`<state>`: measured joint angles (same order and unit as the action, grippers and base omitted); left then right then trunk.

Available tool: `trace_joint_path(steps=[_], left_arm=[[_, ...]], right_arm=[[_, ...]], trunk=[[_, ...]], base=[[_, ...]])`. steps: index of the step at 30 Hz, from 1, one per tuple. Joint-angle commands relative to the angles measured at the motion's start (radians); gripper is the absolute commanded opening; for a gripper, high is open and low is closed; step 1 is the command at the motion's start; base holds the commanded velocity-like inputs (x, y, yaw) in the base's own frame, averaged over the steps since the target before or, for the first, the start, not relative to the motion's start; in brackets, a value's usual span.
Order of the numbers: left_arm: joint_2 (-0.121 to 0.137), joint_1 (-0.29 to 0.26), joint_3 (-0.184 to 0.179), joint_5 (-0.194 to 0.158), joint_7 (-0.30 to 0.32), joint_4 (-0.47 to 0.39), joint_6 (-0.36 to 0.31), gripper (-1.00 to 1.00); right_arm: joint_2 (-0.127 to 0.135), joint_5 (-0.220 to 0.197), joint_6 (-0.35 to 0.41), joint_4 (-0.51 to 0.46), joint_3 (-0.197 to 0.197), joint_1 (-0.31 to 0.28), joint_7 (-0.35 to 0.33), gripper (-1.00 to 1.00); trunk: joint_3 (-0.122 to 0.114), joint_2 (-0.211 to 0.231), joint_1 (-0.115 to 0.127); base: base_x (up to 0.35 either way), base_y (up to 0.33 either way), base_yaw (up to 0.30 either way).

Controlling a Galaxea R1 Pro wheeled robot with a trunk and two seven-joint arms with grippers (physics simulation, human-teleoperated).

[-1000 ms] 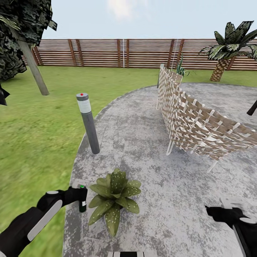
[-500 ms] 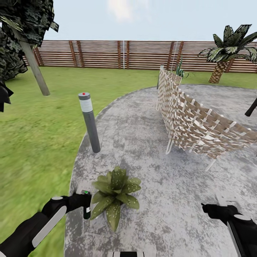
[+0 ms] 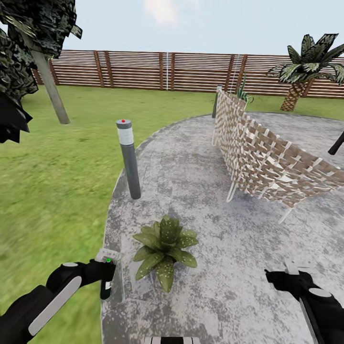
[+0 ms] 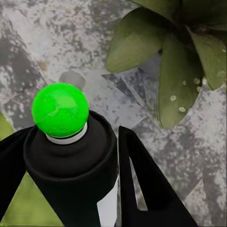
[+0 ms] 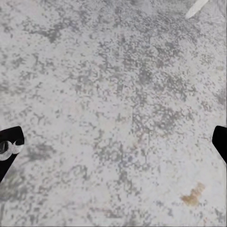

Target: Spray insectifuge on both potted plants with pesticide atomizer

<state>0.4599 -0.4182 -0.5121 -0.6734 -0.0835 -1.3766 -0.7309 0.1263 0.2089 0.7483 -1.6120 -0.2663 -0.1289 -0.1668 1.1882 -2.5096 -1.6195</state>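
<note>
My left gripper (image 3: 104,276) is shut on the pesticide atomizer (image 3: 105,285), a slim dark bottle with a white label, held upright over the stone patio's (image 3: 229,248) left edge. In the left wrist view the atomizer's tip (image 4: 60,109) shows bright green, with a black finger (image 4: 142,184) on each side of the bottle. One potted plant (image 3: 165,246), a low rosette of speckled leaves, stands just right of the bottle; its leaves (image 4: 175,61) are beyond the tip. My right gripper (image 3: 282,277) hangs open over bare stone (image 5: 113,118), far right of the plant.
A grey post with a red top (image 3: 129,157) stands behind the plant at the patio's edge. A woven lounge chair (image 3: 267,157) fills the right middle, with a spiky green plant (image 3: 242,91) behind it. Lawn (image 3: 52,181) lies left; a tree (image 3: 28,57), fence (image 3: 167,71) and palm (image 3: 306,67) stand beyond.
The whole view has shifted, so the camera moved. Relative to the plant, my left gripper with the atomizer has dropped back and to the left. The right gripper stays open.
</note>
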Motion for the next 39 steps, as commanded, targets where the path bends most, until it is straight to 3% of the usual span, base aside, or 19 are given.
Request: trace_joint_path(steps=[1, 3, 5, 8, 13, 21, 24, 26, 32, 35, 39], left_arm=[[-0.009, -0.001, -0.006, -0.011, -0.047, 0.0, 0.002, -1.0], [-0.059, -0.001, -0.008, -0.011, -0.118, 0.027, 0.014, -1.0], [-0.111, -0.002, -0.009, -0.01, -0.147, 0.074, 0.021, -1.0], [-0.144, -0.002, -0.009, -0.004, -0.165, 0.118, 0.026, -1.0], [-0.149, -0.002, -0.011, 0.013, -0.164, 0.126, 0.026, -1.0], [-0.144, -0.002, -0.015, 0.017, -0.132, 0.126, 0.01, -1.0], [-0.143, -0.008, -0.059, 0.032, -0.122, 0.125, 0.004, -1.0], [-0.152, -0.04, -0.113, 0.046, -0.095, 0.117, -0.052, -1.0], [-0.152, -0.063, -0.223, 0.052, -0.056, 0.104, -0.089, -1.0], [-0.151, -0.066, -0.231, 0.051, -0.048, 0.1, -0.098, -1.0], [-0.147, -0.085, -0.232, 0.053, 0.037, 0.101, -0.143, -1.0]], right_arm=[[-0.004, 0.011, 0.02, -0.002, 0.012, -0.046, -0.01, 1.0], [-0.017, 0.011, 0.097, -0.003, 0.027, -0.134, -0.01, 1.0], [-0.024, 0.011, 0.16, -0.003, 0.034, -0.193, -0.011, 1.0], [-0.028, 0.012, 0.198, -0.003, 0.052, -0.23, -0.04, 1.0], [-0.03, 0.012, 0.202, -0.004, 0.063, -0.239, -0.096, 1.0], [-0.033, 0.012, 0.203, -0.004, 0.068, -0.251, -0.114, 1.0], [-0.032, 0.012, 0.203, -0.004, 0.078, -0.251, -0.114, 1.0], [-0.032, 0.012, 0.204, -0.004, 0.083, -0.251, -0.114, 1.0], [-0.032, 0.012, 0.203, -0.004, 0.087, -0.252, -0.114, 1.0], [-0.031, 0.012, 0.203, -0.005, 0.087, -0.252, -0.114, 1.0], [-0.031, 0.012, 0.203, -0.005, 0.087, -0.252, -0.114, 1.0]], trunk=[[0.001, 0.0, 0.0], [0.001, 0.0, 0.0], [0.001, 0.0, 0.0], [0.001, 0.0, 0.0], [0.001, 0.0, 0.0], [0.001, 0.0, 0.0], [0.001, 0.0, 0.0], [0.001, 0.0, 0.0], [0.001, 0.0, 0.0], [0.001, 0.0, 0.0], [0.001, 0.0, 0.0]], base=[[0.032, 0.069, 0.0], [0.017, 0.036, 0.0], [0.007, 0.015, 0.0], [0.002, 0.005, 0.0], [0.004, 0.172, 0.0], [0.113, 0.3, -0.139], [0.186, 0.3, -0.266], [0.231, 0.267, -0.274], [0.186, 0.186, -0.194], [0.016, 0.015, -0.014], [0.003, 0.003, -0.003]])
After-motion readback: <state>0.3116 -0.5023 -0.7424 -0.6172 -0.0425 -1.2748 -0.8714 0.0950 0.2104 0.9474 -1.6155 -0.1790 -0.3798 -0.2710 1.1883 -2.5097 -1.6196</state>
